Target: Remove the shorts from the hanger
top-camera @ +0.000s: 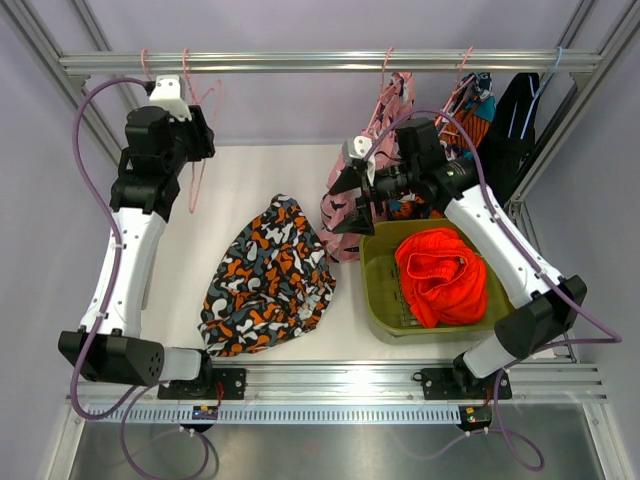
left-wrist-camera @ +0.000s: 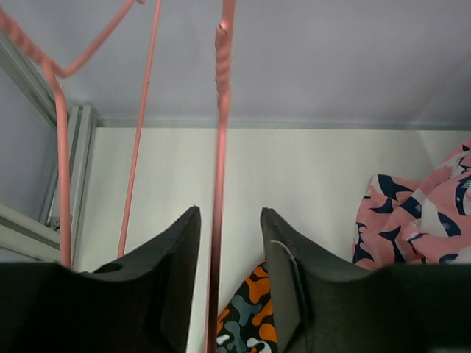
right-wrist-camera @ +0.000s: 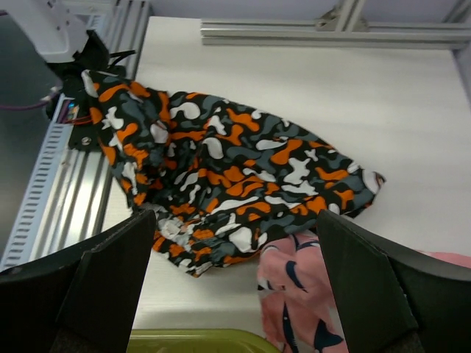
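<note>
Shorts, camouflage: off any hanger, lying in a crumpled heap on the white table, near the middle and left of the bin; the right wrist view shows them spread below that camera, and the left wrist view catches one corner.
Shorts, plain orange: bunched inside the olive-green bin at the near right of the table.
Shorts, pink with navy print: hanging from the far rail, their lower part draping just beside the bin's far-left corner and close to the camouflage pair.
Shorts, teal-orange-navy: hanging on the rail, right of the pink pair.
Shorts, black: hanging at the far right end of the rail.
Pink hanger: bare wire, hooked on the rail at the far left.
Left gripper: raised at the bare hanger; in its wrist view the jaws are parted, with one strand of the hanger wire running down through the gap and clamped by neither finger.
Right gripper: released, fingers spread wide and holding nothing, pointing left beside the hanging pink pair and above the camouflage pair.
</note>
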Robot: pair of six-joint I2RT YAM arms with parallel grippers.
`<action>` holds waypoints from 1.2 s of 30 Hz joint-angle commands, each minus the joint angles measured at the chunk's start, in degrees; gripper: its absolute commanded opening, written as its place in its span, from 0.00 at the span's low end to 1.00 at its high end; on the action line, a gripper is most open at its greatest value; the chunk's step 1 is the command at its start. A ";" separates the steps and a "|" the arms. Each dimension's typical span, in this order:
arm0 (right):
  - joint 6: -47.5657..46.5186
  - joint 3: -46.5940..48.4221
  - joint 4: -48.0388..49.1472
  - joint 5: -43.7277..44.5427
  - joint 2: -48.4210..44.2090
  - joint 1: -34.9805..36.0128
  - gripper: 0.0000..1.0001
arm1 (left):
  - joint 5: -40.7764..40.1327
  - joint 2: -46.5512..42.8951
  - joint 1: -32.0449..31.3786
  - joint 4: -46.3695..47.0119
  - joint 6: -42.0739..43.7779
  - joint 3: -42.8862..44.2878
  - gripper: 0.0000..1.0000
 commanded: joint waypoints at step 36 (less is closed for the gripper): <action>-20.84 4.97 5.31 59.01 37.94 28.70 0.97 | -2.61 -54.90 0.27 -13.92 -4.90 -28.93 0.99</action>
